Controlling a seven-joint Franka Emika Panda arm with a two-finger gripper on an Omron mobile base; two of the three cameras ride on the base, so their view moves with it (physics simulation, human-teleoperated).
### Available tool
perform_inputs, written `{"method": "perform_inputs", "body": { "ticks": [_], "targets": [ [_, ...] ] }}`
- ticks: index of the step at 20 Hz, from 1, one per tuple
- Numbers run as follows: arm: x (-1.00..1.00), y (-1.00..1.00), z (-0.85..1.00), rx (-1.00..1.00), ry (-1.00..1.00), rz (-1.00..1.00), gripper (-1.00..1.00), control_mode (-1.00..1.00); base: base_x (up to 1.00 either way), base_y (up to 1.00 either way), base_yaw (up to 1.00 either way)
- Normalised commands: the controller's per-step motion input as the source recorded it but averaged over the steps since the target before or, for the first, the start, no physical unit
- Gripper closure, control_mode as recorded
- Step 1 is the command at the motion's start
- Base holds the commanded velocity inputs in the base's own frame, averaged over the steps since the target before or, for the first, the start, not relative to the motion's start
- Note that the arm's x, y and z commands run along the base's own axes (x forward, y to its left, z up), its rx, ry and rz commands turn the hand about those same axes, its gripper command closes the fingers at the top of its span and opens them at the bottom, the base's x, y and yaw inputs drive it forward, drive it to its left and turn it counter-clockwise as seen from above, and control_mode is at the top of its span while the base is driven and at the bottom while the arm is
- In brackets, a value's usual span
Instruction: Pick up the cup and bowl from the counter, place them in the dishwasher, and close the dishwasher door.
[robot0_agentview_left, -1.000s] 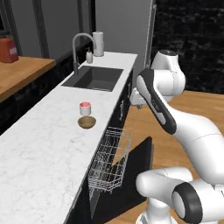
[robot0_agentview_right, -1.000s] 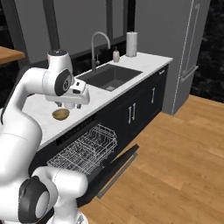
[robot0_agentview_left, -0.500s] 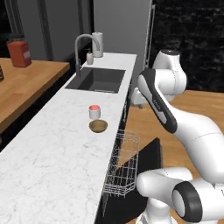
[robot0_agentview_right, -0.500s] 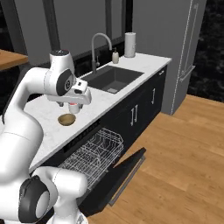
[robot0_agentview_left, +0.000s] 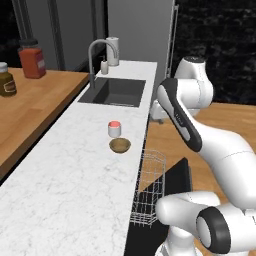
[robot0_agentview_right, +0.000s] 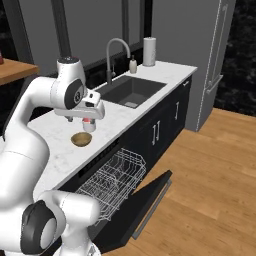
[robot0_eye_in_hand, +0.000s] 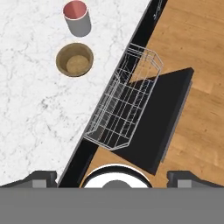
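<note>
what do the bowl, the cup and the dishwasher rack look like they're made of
Bowl: likely wood, matte tan-brown with a grainy, lighter inside.
Cup: possibly ceramic or plastic, smooth white outside, red-pink inside.
Rack: thin white-coated wire in an open grid you can see through.

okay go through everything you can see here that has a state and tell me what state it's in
cup: upright on the counter, empty, not held.
bowl: upright beside the cup, empty, not held.
dishwasher door: dropped open.
wire rack: pulled out, empty.
gripper: open, holding nothing, above the dishwasher.
faucet: no water running.
</note>
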Motion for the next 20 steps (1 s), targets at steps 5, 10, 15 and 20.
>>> {"method": "perform_inputs", "body": {
  "ticks": [5, 10, 15, 20],
  "targets": [
    [0.01, 0.12, 0.0, 0.0, 0.01, -0.02, -1.0, -1.0, 0.0, 0.07, -0.01],
    [0.38, 0.13, -0.17, 0.01, 0.0, -0.06, -1.0, -1.0, 0.0, 0.0, 0.0],
    [0.9, 0.07, -0.48, 0.01, 0.0, -0.06, -1.0, -1.0, 0.0, 0.0, 0.0],
    [0.93, 0.17, -0.54, 0.0, 0.0, -0.06, -1.0, -1.0, 0.0, 0.0, 0.0]
  ]
}}
